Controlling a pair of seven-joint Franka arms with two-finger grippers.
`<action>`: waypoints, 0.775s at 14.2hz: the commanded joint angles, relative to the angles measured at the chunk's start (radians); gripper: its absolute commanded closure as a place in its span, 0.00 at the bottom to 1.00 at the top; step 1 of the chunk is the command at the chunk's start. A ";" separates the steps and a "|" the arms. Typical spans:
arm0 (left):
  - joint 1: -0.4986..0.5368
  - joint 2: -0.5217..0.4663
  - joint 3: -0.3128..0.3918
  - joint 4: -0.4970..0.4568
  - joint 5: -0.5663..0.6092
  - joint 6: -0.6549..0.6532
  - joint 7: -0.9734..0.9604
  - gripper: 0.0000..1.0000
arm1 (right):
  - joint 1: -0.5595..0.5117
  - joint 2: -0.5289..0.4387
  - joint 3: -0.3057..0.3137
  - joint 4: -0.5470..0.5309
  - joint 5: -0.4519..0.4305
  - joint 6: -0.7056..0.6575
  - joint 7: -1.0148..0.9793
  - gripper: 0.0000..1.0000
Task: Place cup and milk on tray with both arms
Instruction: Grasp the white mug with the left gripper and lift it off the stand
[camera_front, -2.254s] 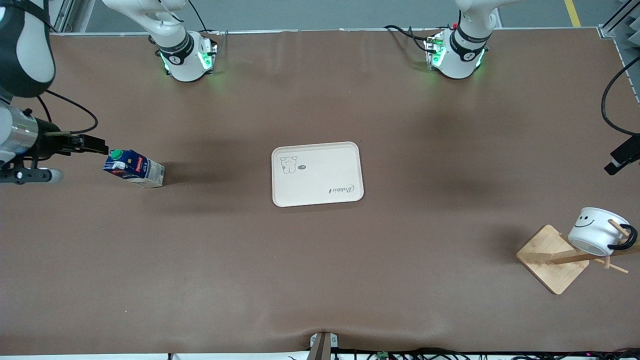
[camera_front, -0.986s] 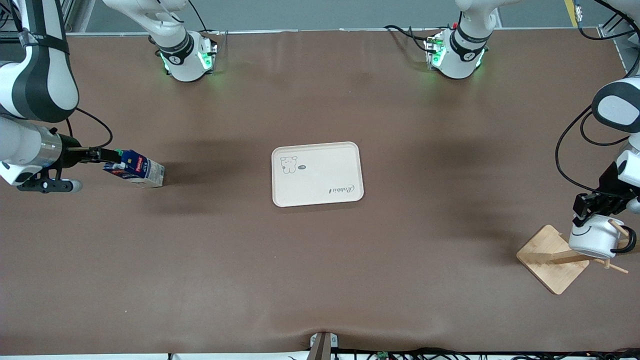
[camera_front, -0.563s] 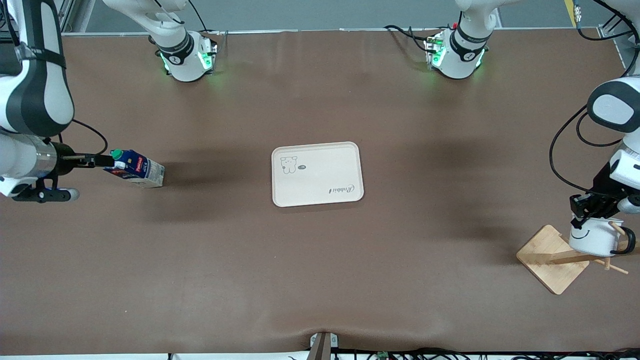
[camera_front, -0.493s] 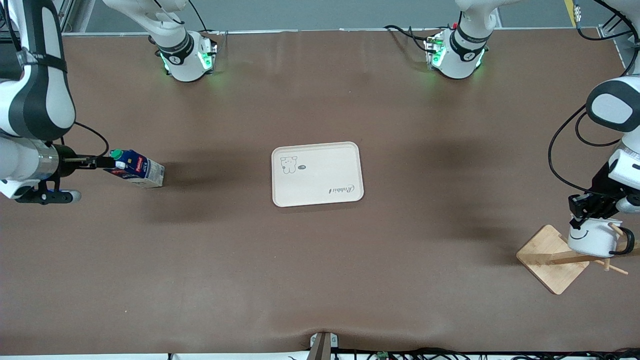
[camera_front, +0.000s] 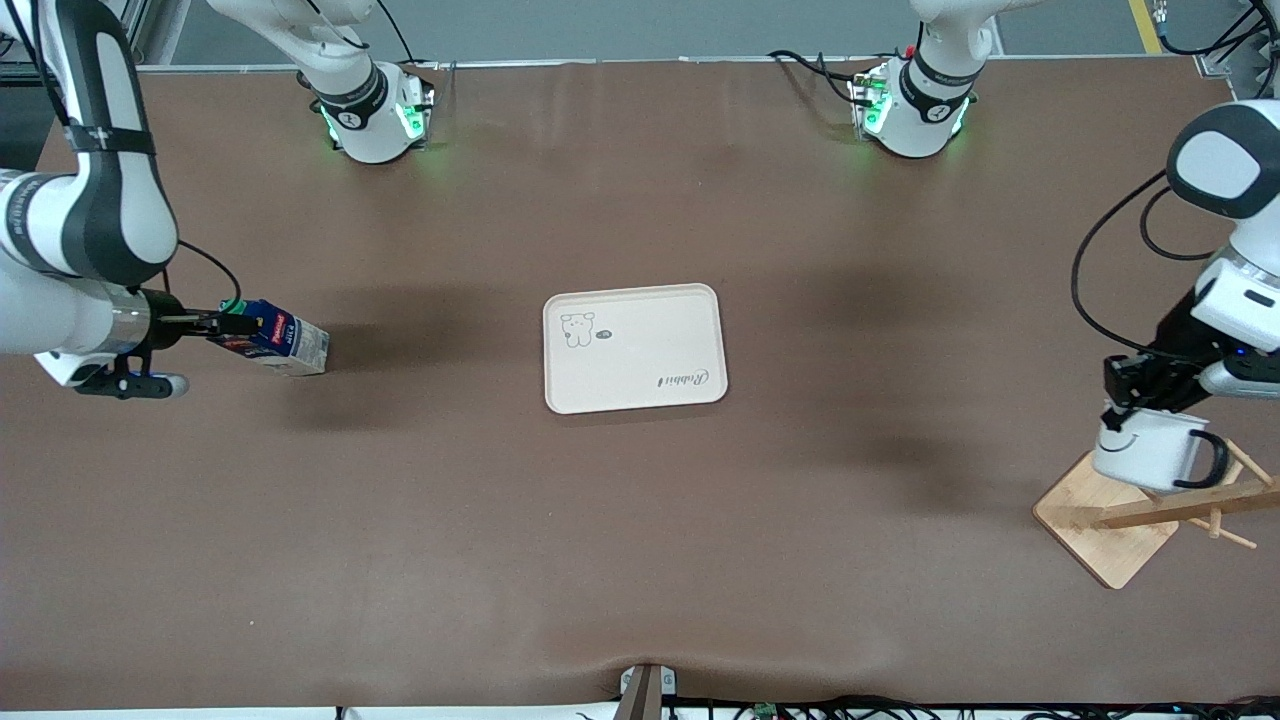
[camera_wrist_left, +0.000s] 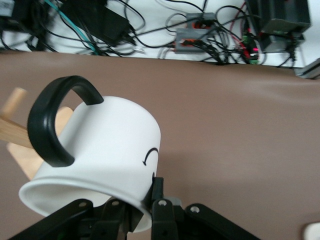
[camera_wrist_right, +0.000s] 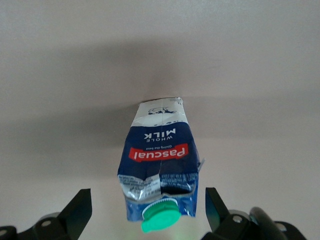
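Observation:
The white smiley cup (camera_front: 1145, 452) hangs in my left gripper (camera_front: 1135, 397), which is shut on its rim, just above the wooden rack. In the left wrist view one finger (camera_wrist_left: 158, 192) presses the outside of the cup (camera_wrist_left: 100, 150), the other is inside, and the black handle (camera_wrist_left: 50, 125) is off the peg. The blue milk carton (camera_front: 272, 342) stands on the table toward the right arm's end. My right gripper (camera_front: 228, 322) is open over its top. In the right wrist view its fingers (camera_wrist_right: 80, 210) flank the green-capped milk (camera_wrist_right: 160, 160) without touching. The cream tray (camera_front: 640, 340) lies mid-table.
The wooden rack with its square base (camera_front: 1100, 520) and pegs (camera_front: 1215, 500) stands under the cup, toward the left arm's end and nearer the front camera than the tray. A peg (camera_wrist_left: 12, 127) shows beside the cup in the left wrist view.
My left gripper has lifted the cup off the rack peg and carried it a little toward the tray. My right gripper has moved down toward the carton's top.

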 joint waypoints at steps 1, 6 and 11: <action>0.003 -0.036 -0.071 0.033 0.071 -0.100 -0.158 1.00 | -0.016 -0.047 0.006 -0.070 0.014 0.077 -0.015 0.00; -0.017 0.042 -0.292 0.149 0.274 -0.309 -0.595 1.00 | -0.028 -0.042 0.006 -0.107 0.014 0.129 -0.047 0.20; -0.219 0.164 -0.328 0.179 0.279 -0.358 -0.920 1.00 | -0.051 -0.032 0.006 -0.090 0.014 0.085 -0.131 0.78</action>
